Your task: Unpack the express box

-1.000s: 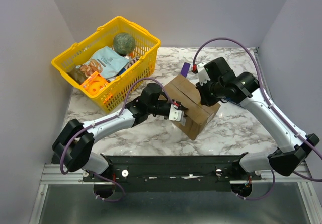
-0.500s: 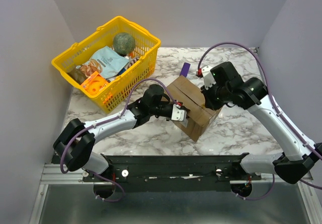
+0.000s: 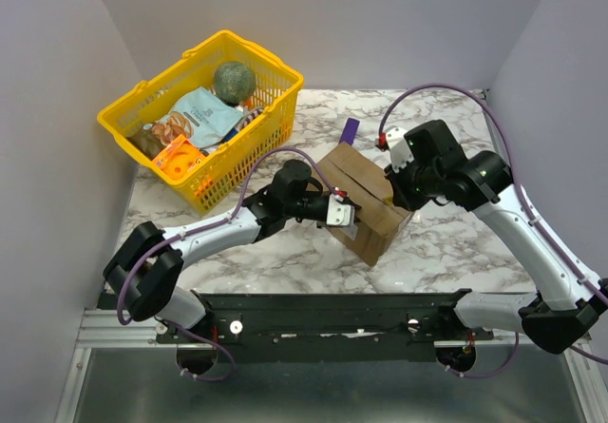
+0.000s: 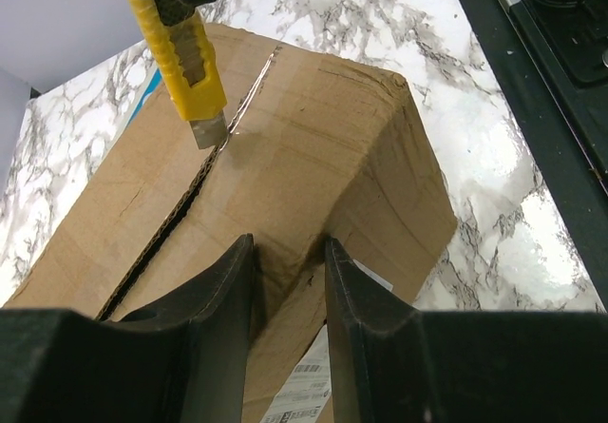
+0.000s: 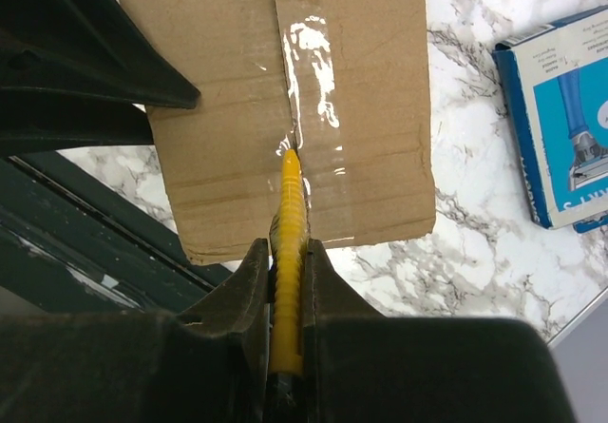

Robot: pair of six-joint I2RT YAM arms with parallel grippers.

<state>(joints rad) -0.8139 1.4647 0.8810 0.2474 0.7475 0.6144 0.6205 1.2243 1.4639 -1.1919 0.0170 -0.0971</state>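
Observation:
The express box (image 3: 366, 200) is a brown carton in the middle of the marble table. My left gripper (image 3: 340, 211) is shut on its near left edge; in the left wrist view the fingers (image 4: 242, 280) pinch a cardboard corner (image 4: 313, 147) above a white printed label (image 4: 309, 390). My right gripper (image 3: 396, 190) is shut on a yellow utility knife (image 5: 290, 204). The knife's blade (image 4: 207, 130) rests on the taped seam (image 5: 304, 71) of the box's top. The seam behind the blade shows as a dark open slit (image 4: 161, 242).
A yellow shopping basket (image 3: 223, 36) stands at the back left with a green ball, a bag and orange items in it. A slim purple box (image 3: 350, 130) lies just behind the carton. The arms' black base rail (image 3: 323, 314) runs along the near edge.
My right gripper has moved with the knife along the seam, toward the near right end of the box. My left gripper has hardly moved, still on the box.

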